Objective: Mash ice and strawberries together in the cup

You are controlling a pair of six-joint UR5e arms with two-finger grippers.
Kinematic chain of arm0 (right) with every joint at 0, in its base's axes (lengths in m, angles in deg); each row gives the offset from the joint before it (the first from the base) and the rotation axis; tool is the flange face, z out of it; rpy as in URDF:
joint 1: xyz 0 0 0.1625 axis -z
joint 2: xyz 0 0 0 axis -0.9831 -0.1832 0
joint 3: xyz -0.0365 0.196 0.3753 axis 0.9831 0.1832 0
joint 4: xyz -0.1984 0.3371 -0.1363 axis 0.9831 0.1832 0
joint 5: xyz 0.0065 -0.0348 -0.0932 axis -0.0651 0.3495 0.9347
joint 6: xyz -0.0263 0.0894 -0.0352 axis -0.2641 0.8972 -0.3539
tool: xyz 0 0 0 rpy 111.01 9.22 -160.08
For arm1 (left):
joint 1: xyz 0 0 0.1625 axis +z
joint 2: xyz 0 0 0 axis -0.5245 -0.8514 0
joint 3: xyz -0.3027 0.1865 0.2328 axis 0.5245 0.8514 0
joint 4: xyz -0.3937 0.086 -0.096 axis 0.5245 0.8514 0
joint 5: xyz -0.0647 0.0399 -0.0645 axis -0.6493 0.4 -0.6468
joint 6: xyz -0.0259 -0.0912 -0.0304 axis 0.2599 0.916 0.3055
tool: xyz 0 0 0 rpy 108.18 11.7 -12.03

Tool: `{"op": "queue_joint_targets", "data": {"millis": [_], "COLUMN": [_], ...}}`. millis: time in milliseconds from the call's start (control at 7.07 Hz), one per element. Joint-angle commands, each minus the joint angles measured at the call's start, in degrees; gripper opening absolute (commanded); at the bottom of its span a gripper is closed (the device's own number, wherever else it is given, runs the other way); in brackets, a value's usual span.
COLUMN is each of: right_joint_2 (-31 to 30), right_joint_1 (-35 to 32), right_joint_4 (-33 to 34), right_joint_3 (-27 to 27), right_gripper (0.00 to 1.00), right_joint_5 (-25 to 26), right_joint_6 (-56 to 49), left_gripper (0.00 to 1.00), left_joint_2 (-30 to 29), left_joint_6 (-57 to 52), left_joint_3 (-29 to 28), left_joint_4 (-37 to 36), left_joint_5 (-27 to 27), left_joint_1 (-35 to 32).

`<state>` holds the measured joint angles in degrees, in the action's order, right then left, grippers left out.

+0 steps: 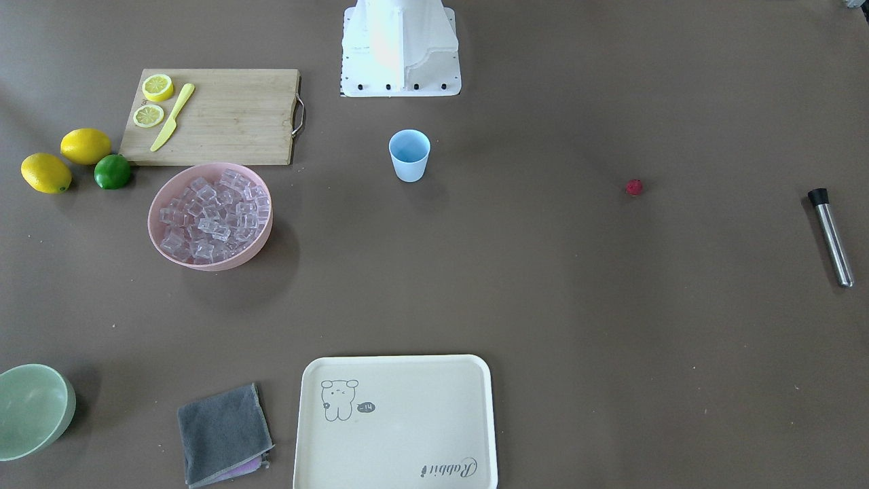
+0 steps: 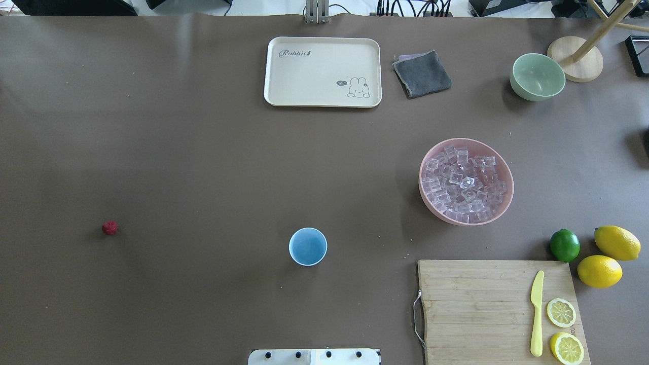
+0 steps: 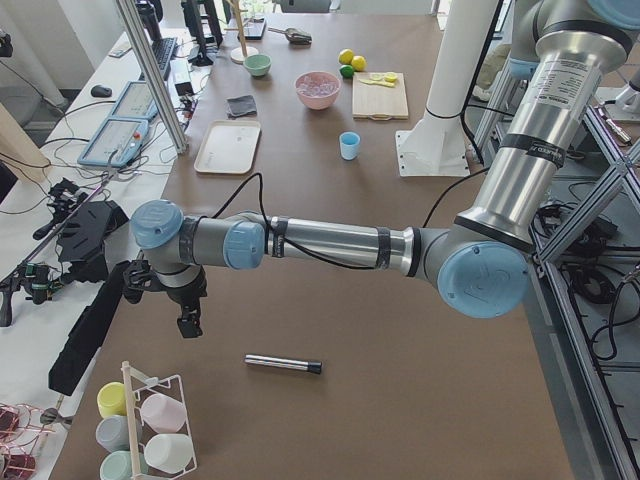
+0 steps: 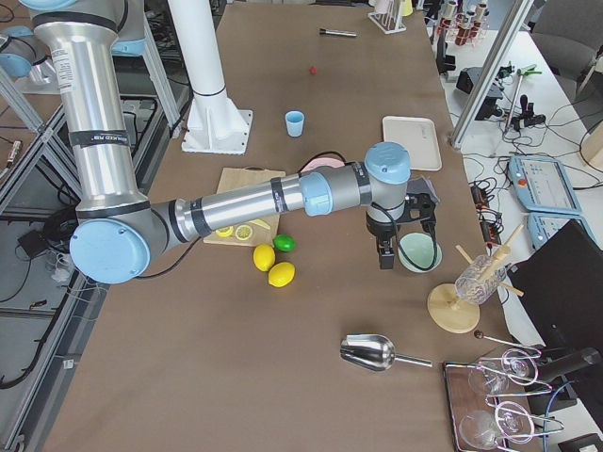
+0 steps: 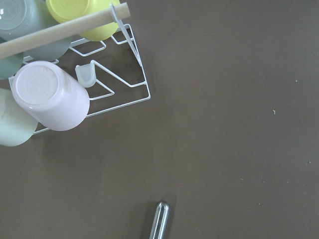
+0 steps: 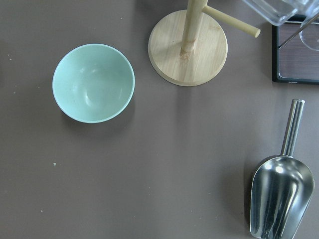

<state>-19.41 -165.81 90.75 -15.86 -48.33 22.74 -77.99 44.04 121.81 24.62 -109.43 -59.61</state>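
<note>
One tapered light-blue plastic cup [image 2: 308, 246] stands upright on the worktop [image 2: 203, 152]; one bumpy dark-red strawberry [image 2: 110, 227] lies well apart from it. Many clear glassy ice cubes [image 2: 464, 185] heap in one round pink bowl [image 2: 508, 195]. Left pincer [image 3: 188, 325], right pincer [image 4: 384, 259]: both empty; whether open or closed cannot be told.

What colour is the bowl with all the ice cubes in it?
The bowl holding the ice cubes is pink, clearest in the overhead view.

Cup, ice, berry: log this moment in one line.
cup: upright, empty | ice: in pink bowl | red berry: loose on table | muddler: lying flat
</note>
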Motion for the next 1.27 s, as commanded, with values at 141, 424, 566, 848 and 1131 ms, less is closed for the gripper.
{"op": "queue_joint_targets", "data": {"millis": [141, 424, 566, 848, 1131], "right_joint_2": [0.5, 0.5, 0.5, 1.8, 2.3], "right_joint_1": [0.0, 0.0, 0.0, 0.1, 0.1], "right_joint_4": [0.0, 0.0, 0.0, 0.1, 0.0], "right_joint_3": [-0.1, -0.9, -0.9, -1.7, -1.9], "right_gripper": [1.00, 1.00, 1.00, 1.00, 1.00], "right_joint_5": [0.1, -0.2, 0.1, 0.2, 0.5], "right_joint_6": [0.2, 0.4, 0.4, 0.4, 0.0], "left_gripper": [0.99, 0.99, 0.99, 0.99, 0.99], "left_joint_2": [0.1, -0.1, 0.5, 1.2, 3.4], "left_joint_6": [0.5, 1.3, 1.2, 0.9, -0.9], "left_joint_3": [-0.3, -0.2, 0.1, 0.1, 2.4], "left_joint_4": [-0.6, -0.2, -0.1, -0.2, -0.2], "left_joint_5": [-3.0, -3.0, -3.0, -2.1, -0.6], "left_joint_1": [-0.7, -0.7, -1.4, -2.1, -2.1]}}
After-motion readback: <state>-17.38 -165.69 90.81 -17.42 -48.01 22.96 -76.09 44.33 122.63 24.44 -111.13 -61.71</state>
